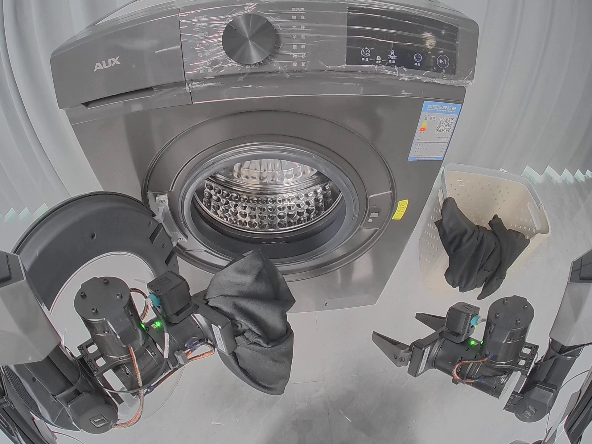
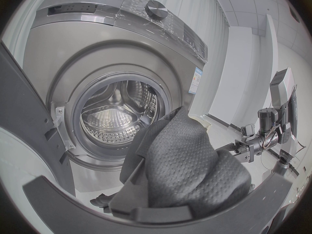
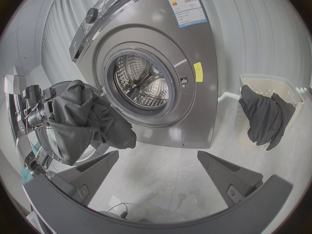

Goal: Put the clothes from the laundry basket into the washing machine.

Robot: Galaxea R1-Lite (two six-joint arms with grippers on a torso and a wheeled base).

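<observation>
The washing machine (image 1: 259, 118) stands with its drum (image 1: 268, 205) open and bare inside. My left gripper (image 1: 237, 335) is shut on a dark grey garment (image 1: 259, 316), which hangs low in front of the drum's lower left rim and covers the fingers (image 2: 130, 187). The same grey garment (image 3: 84, 121) shows in the right wrist view beside the drum (image 3: 143, 82). A black garment (image 1: 478, 251) is draped over the front rim of the white laundry basket (image 1: 493, 186) to the machine's right. My right gripper (image 1: 398, 328) is open above the floor, left of the basket, holding nothing.
The machine's round door (image 1: 80, 242) is swung wide open to the left, right behind my left arm. Pale floor (image 1: 345, 340) lies bare between the two grippers and in front of the machine. A white curtain hangs behind the machine.
</observation>
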